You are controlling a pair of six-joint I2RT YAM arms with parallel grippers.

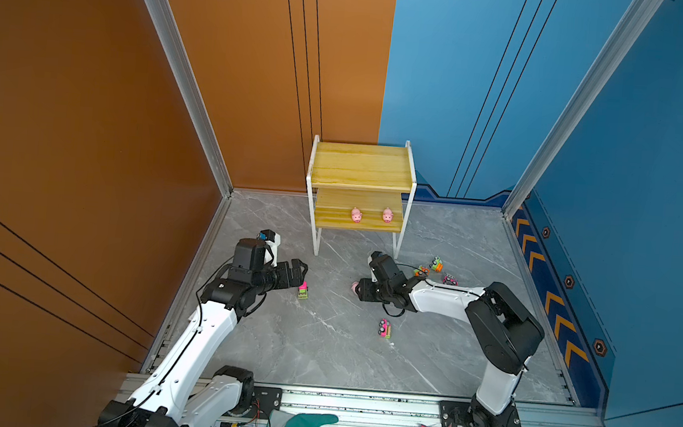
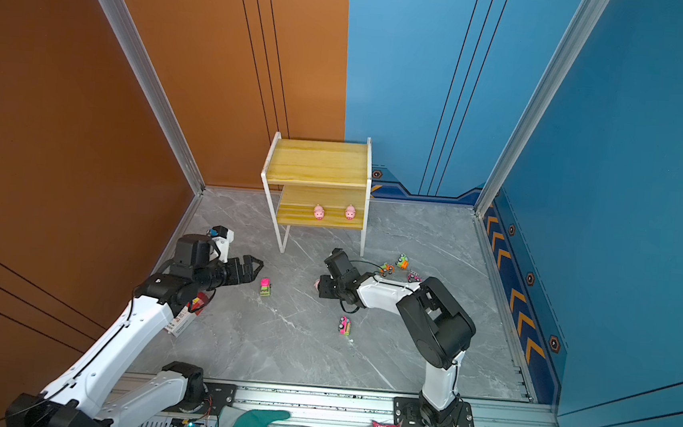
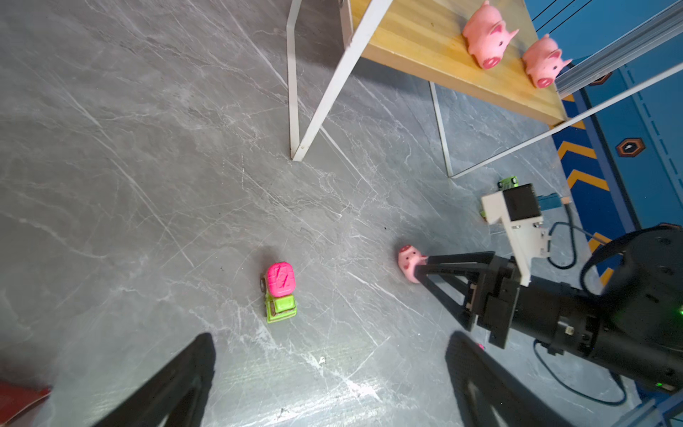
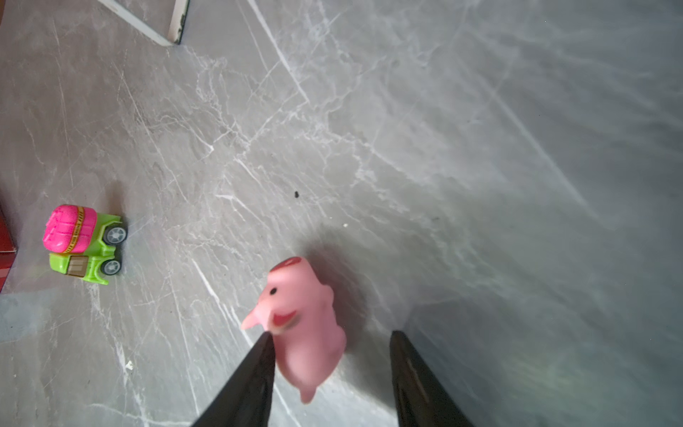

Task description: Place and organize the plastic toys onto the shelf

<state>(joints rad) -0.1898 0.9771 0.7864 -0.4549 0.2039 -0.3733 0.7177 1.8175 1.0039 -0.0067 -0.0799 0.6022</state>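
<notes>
A grey marble-veined floor (image 1: 320, 354) spreads beneath the left gripper (image 1: 301, 270) and the right gripper (image 1: 358, 290), evenly lit, with only soft shadows. Outward of the left gripper rises an orange wall (image 1: 87, 140) crossed by thin black lines. Ahead of both grippers the back wall (image 1: 354, 78) is orange on that side and blue on the other. Outward of the right gripper stands a blue wall (image 1: 648, 163) whose skirting (image 1: 553, 306) carries orange chevrons. Aluminium corner posts (image 1: 176, 64) join the walls, and an aluminium rail (image 1: 358, 403) runs behind the grippers.
</notes>
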